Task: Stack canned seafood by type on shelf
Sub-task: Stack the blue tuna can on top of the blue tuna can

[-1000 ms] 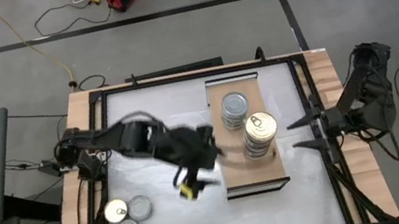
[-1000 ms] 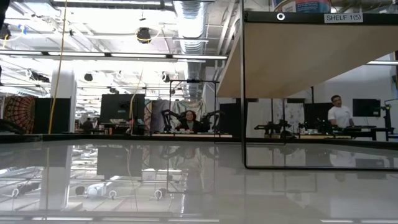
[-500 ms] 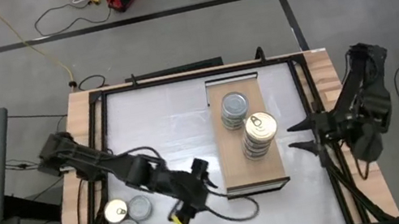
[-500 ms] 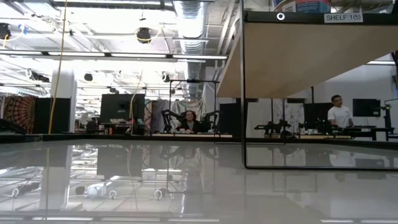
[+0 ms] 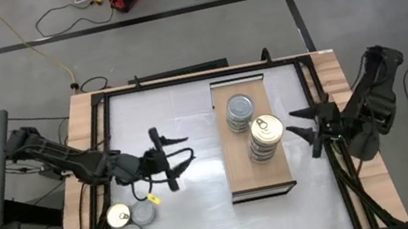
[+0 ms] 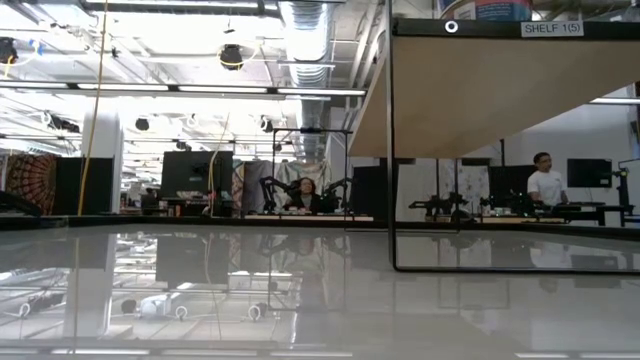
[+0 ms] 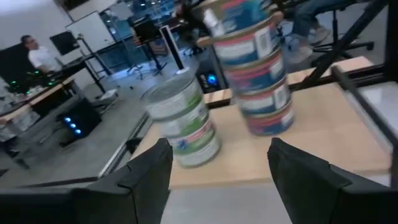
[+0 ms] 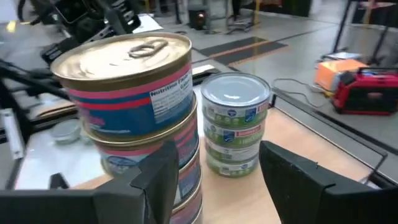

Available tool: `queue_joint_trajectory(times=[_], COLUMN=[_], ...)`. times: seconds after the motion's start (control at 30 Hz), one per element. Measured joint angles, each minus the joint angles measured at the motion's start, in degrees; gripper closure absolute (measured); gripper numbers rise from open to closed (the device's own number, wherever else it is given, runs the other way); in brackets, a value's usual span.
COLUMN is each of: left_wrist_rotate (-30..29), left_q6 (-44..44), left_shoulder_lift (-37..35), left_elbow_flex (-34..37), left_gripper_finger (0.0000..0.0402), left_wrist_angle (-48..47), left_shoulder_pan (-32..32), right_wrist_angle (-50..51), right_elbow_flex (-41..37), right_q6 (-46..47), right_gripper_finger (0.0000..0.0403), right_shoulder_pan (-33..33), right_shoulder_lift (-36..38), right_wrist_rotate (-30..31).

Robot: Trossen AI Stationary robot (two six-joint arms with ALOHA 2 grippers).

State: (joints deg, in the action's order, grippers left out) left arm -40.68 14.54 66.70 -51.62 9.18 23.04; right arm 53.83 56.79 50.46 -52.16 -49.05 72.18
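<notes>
Gold-lidded stack and silver-lidded stack already on shelf; three loose tins at surface's near-left corner. Left tool spread wide, empty, above bare surface. Right tool open, empty, beside shelf. Risk: clipping the tall stack, toppling it.

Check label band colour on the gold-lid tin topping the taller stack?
Pink-red band over blue on the top gold-lid tin; right wrist view shows it best.
</notes>
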Motion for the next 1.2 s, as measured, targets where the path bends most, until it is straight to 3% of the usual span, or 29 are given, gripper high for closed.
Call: queue_joint_trajectory(times=[0.33,0.6,0.8,1.2], left_wrist_rotate=[2.0,22.8,22.1,22.9], left_q6=[2.2,14.3,15.5,2.1], left_shoulder_lift=[-4.0,1.0,5.4,5.0], left_elbow_flex=[9.1,18.0,21.1,21.2], left_gripper_finger=[0.0150,0.0150,0.0150,0.0150], left_wrist_angle=[2.5,15.4,36.8,33.7], left_shoulder_pan=[-7.9,-13.4,-16.6,-18.4], right_wrist_angle=[-0.5,0.6,1.9,-4.2], right_elbow_flex=[-2.0,-6.5,-8.4,-8.4], right_q6=[-2.8,-4.5,-6.2,-10.1], right_gripper_finger=[0.0157,0.0157,0.0157,0.0157], right_shoulder_pan=[8.9,12.6,12.5,12.5], right_shoulder_lift=[-1.5,-2.8,-2.6,-2.2], right_wrist_rotate=[0.5,1.9,8.5,9.8])
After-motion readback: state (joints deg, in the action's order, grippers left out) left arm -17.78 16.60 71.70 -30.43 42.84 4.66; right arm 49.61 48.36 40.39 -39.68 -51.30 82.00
